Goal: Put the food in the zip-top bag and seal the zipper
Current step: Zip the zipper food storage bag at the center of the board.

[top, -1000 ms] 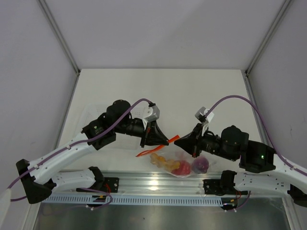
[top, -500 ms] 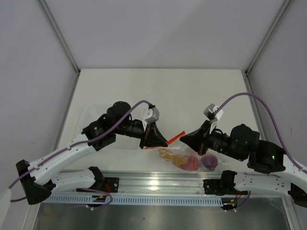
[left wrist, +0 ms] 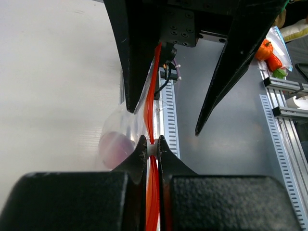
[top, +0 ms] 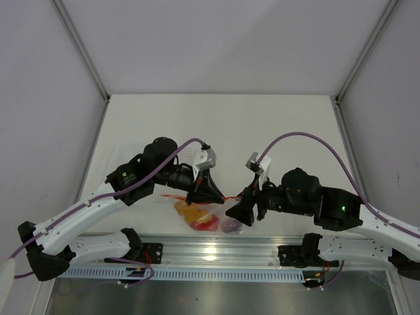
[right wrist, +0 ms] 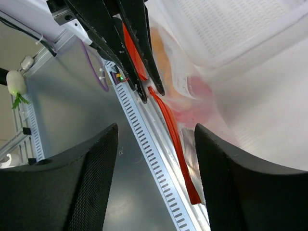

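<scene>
Top view: left fingers mid-frame, pinched on zipper; right fingers spread, just right of them. Bag with food lower centre, at tabletop's near edge.
Left wrist: left fingers clamp zipper, bottom centre; purple piece in bag, left.
Right wrist: right fingers apart, zipper between, centre frame.
</scene>
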`<move>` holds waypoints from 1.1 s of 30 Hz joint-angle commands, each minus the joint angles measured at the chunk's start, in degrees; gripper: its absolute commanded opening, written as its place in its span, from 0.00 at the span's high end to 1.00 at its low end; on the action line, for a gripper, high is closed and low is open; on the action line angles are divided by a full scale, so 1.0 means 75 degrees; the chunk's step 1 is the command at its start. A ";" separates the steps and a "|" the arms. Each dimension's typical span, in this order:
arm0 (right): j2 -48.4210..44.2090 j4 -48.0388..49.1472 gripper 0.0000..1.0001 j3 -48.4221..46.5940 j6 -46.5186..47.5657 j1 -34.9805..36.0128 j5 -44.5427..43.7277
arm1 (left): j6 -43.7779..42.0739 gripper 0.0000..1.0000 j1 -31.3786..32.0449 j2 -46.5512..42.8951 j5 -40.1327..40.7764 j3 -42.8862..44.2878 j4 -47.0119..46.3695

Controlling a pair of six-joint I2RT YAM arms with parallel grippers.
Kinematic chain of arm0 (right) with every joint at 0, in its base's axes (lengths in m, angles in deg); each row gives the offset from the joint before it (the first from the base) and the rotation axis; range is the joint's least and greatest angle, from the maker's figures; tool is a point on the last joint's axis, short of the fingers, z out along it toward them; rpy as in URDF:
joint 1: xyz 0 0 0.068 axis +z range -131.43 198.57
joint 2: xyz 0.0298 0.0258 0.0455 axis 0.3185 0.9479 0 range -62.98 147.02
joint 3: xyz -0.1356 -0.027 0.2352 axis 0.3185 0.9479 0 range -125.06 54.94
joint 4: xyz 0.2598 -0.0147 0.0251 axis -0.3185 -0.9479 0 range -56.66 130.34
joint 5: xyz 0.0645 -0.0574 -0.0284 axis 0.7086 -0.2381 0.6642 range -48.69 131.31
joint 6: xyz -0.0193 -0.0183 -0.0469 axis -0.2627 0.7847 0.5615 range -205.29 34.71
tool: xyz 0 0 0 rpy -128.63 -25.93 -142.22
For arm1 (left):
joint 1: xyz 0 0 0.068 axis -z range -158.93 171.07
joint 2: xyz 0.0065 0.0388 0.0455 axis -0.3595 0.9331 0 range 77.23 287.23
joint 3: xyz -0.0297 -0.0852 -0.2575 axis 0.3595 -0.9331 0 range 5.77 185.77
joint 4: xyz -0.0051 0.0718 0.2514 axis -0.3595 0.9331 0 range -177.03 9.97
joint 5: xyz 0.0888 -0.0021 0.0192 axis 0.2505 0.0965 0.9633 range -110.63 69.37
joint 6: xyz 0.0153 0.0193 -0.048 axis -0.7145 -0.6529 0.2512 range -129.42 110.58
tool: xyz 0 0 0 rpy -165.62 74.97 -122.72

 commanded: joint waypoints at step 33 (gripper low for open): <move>0.1869 -0.1522 0.62 -0.1633 0.1339 -0.0719 0.2179 | -0.0494 0.99 -0.0059 0.0008 -0.0454 0.0211 0.0489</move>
